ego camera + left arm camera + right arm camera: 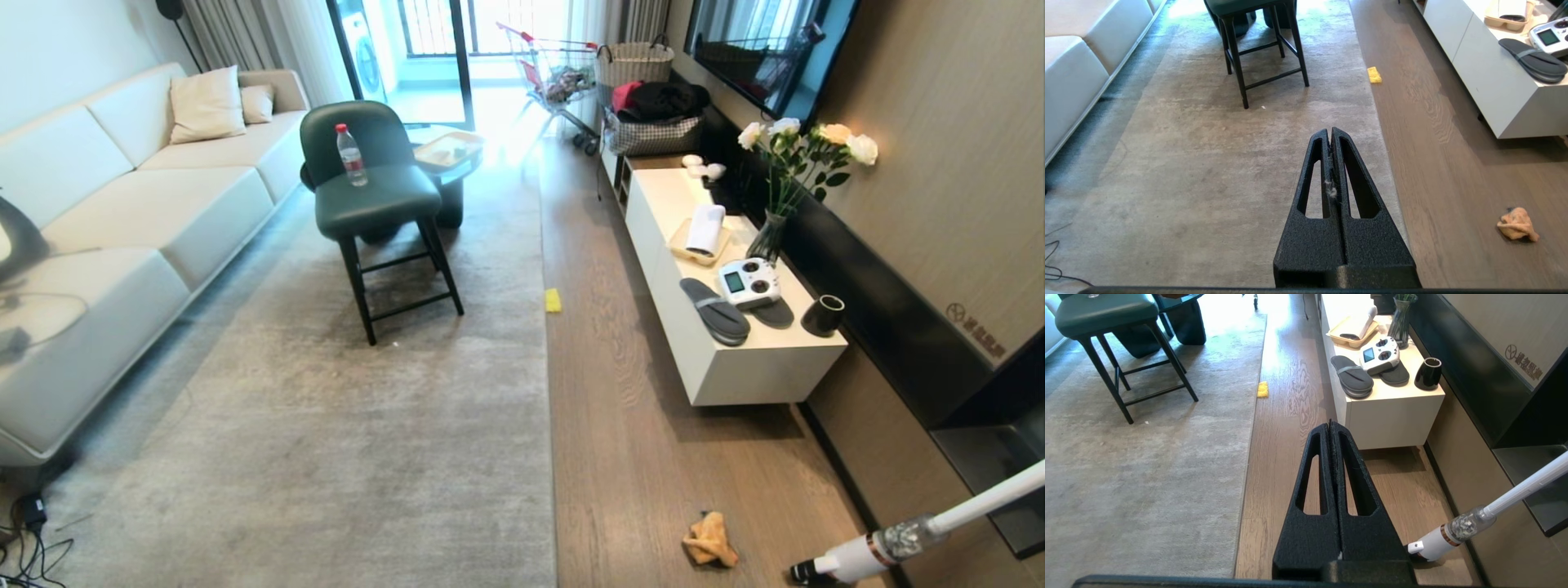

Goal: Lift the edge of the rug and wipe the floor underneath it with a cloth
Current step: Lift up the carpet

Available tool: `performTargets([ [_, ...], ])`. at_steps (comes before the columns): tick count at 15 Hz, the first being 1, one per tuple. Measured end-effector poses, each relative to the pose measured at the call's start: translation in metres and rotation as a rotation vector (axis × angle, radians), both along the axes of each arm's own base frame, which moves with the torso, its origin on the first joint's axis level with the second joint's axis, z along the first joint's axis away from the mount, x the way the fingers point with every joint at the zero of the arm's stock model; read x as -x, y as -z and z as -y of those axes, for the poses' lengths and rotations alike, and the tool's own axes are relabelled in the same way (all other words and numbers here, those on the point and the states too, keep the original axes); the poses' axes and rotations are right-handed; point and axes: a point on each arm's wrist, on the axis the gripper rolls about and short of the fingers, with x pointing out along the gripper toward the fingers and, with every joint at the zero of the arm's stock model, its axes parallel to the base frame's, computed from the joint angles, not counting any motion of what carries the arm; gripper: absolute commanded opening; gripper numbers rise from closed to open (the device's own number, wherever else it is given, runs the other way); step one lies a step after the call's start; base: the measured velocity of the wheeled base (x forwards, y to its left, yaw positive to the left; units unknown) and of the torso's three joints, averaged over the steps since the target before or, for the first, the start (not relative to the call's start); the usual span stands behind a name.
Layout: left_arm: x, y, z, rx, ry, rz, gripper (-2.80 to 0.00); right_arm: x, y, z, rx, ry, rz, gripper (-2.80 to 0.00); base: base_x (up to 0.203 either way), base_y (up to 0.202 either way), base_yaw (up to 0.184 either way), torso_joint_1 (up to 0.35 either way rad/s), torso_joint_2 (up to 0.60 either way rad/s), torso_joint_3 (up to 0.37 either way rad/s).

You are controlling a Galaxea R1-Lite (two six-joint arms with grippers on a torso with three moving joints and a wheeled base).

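The pale grey rug (326, 425) lies flat, and its rug edge (549, 425) runs straight along the brown plank floor (645, 457). The orange-yellow cloth (710, 540) lies crumpled on the floor to the right of that edge, near the front. It shows in the left wrist view as the cloth (1517, 224), well off to the side of my left gripper (1330, 130), which hangs shut over the rug (1208, 171) near its edge (1384, 134). My right gripper (1330, 423) is shut too, above bare floor (1282, 465). Neither arm shows in the head view.
A green chair (375, 188) with a bottle stands on the rug. A small yellow sponge (553, 300) lies by the rug edge. A white cabinet (718, 343) lines the right wall, a vacuum (890, 543) leans at front right, and a sofa (122, 220) is on the left.
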Motion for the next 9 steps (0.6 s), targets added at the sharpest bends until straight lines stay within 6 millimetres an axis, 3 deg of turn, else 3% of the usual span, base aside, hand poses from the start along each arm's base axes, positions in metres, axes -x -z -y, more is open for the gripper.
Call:
performTargets([
  [9, 0.0000, 0.0001, 0.0000, 0.000, 0.000, 0.000, -2.80, 0.0000, 0.0000, 0.0000, -0.002, 0.001, 0.000, -2.80, 0.000, 0.000, 0.000, -0.158, 0.40, 0.244],
])
